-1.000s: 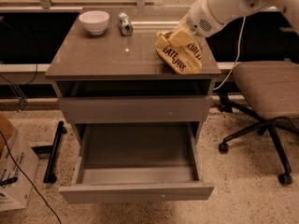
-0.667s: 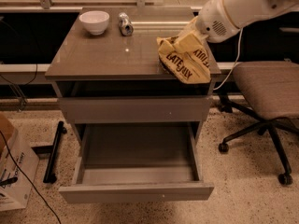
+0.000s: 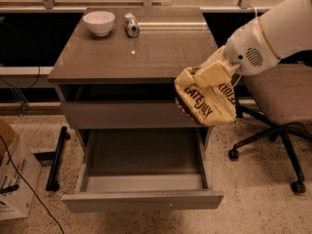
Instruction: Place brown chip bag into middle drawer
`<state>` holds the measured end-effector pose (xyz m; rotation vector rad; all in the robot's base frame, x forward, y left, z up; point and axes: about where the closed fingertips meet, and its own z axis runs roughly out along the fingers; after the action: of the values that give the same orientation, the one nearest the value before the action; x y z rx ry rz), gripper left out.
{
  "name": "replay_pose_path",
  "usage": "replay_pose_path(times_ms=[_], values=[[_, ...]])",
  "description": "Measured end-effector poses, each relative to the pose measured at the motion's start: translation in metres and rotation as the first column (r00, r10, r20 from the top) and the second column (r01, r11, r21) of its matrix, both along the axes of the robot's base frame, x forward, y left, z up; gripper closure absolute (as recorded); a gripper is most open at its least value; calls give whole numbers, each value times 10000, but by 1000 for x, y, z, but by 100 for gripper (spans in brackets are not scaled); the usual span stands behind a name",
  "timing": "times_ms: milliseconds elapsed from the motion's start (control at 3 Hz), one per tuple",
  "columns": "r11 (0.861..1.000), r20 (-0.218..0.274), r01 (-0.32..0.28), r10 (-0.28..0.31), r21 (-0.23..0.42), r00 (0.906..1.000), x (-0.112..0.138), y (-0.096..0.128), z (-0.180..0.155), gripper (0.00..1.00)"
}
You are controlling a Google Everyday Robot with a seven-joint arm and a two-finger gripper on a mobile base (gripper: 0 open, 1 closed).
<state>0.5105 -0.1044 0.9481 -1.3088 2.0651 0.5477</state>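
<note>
Brown chip bag [image 3: 207,104] hangs in the air at the cabinet's front right corner, above the right side of the open middle drawer [image 3: 141,200]. Your gripper [image 3: 210,75] is clamped on the bag's top. On the tabletop [image 3: 146,52], at the back left, sit a white bowl [image 3: 99,22] and a silver can [image 3: 131,25]. An office chair [image 3: 285,99] stands to the right.

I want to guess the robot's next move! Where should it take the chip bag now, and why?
Probably lower it and shift it a little left. The gripper holds the brown chip bag in the air by the front-right corner of the cabinet, roughly over the right wall of the open middle drawer, not over its floor.
</note>
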Motion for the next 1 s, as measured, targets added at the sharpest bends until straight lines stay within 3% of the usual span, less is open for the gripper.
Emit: replay_pose_path(times_ms=[333, 667, 1000], values=[[10000, -795, 52, -46, 82, 9968, -17, 4, -30, 100], [9996, -1573, -229, 197, -186, 9874, -15, 14, -78, 100], [9974, -2416, -619, 510, -381, 9690, -7, 28, -138, 100]])
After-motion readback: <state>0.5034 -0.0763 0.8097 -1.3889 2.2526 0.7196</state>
